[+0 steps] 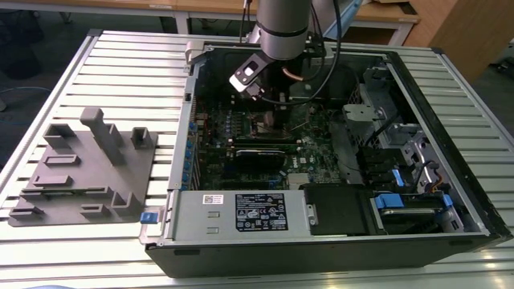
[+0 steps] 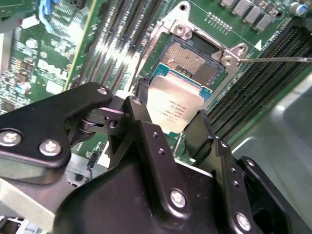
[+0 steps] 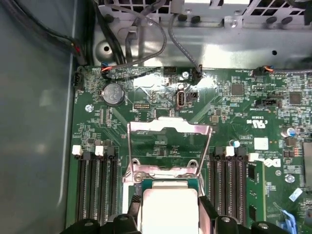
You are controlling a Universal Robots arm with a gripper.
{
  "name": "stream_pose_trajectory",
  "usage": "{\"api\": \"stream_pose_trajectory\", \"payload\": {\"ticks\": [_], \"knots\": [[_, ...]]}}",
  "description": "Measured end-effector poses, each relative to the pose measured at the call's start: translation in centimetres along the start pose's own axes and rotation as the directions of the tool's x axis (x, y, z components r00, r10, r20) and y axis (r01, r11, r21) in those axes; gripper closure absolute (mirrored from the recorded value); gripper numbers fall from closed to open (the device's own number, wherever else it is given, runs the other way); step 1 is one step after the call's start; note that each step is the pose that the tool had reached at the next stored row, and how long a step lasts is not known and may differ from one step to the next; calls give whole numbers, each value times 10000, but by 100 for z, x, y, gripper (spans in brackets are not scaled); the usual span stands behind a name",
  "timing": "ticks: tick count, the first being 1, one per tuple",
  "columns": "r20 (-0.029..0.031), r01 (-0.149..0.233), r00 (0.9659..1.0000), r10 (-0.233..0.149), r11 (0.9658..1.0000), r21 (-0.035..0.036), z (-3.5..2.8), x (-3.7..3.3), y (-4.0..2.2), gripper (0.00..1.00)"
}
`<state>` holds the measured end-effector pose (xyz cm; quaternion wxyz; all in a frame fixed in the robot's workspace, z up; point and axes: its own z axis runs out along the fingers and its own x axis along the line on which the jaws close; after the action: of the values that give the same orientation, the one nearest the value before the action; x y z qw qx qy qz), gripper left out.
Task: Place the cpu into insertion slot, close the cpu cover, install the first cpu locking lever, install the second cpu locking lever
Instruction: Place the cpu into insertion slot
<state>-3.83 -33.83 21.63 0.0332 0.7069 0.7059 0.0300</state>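
My gripper is shut on the cpu, a small square chip with a silvery top, its black fingers pressing on two opposite edges. The chip hangs just over the insertion slot, whose dark centre and metal border show beyond it on the green board. In the first wrist view the cpu sits between the fingertips, and the cpu cover stands swung open behind the slot. A thin locking lever sticks out sideways from the socket's corner. My arm reaches down into the open computer case.
Long black memory slots flank the socket on both sides. A coin battery and cables lie beyond the cover. A grey slotted fixture sits at the exterior view's left, a power supply at the case front, drive cages right.
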Motion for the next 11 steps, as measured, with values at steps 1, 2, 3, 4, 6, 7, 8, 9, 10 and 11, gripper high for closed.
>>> {"api": "stream_pose_trajectory", "payload": {"ticks": [1, 2, 3, 4, 6, 7, 8, 9, 10, 11], "knots": [[-16, -2, 10000, 2, 10000, 0, 0, 0, -2, 46], [-19, -1, 10000, 1, 10000, -1, 0, 0, -7, 46], [-19, 0, 10000, 0, 10000, 0, 0, 0, -23, 46], [-19, -1, 10000, 1, 10000, -1, 1, 0, -42, 46], [-18, -12, 10000, 12, 10000, -1, 8, 0, -67, 46], [-15, -26, 10000, 26, 10000, 1, 15, 0, -70, 46], [-14, -40, 10000, 40, 10000, 0, 27, 0, -71, 46], [-13, -57, 10000, 57, 10000, 0, 36, 0, -72, 46], [-12, -73, 10000, 73, 10000, 0, 41, 0, -73, 46], [-9, -80, 10000, 80, 10000, 1, 43, -1, -75, 46]]}}
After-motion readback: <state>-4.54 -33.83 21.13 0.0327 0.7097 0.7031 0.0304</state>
